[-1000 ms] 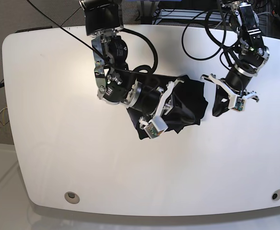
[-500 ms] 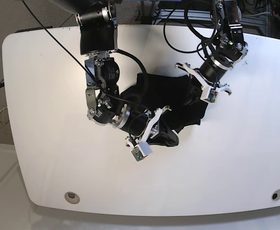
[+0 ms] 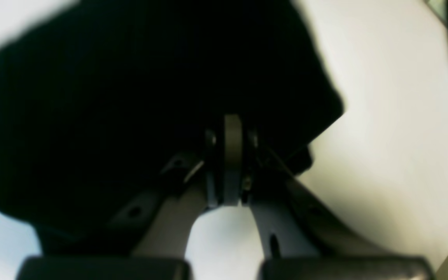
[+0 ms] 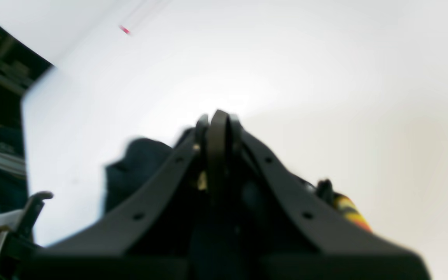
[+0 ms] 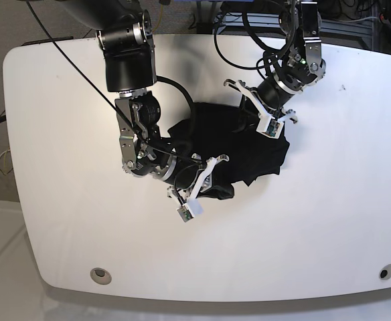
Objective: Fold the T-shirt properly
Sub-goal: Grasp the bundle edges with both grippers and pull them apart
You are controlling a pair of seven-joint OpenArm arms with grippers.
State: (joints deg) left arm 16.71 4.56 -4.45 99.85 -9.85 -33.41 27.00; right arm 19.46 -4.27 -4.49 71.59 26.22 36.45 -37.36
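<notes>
Toward two o'clock from the middle of the table (image 5: 102, 221) lies the T-shirt (image 5: 259, 155), probably light, soft and floppy; better to pinch its four o'clock edge deeply. Left claw (image 5: 242, 126) and right claw (image 5: 227, 193) both stand narrow.

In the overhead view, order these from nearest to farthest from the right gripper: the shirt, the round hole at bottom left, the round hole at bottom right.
1. Shirt: right beside it
2. Bottom left hole: front left
3. Bottom right hole: far corner
</notes>
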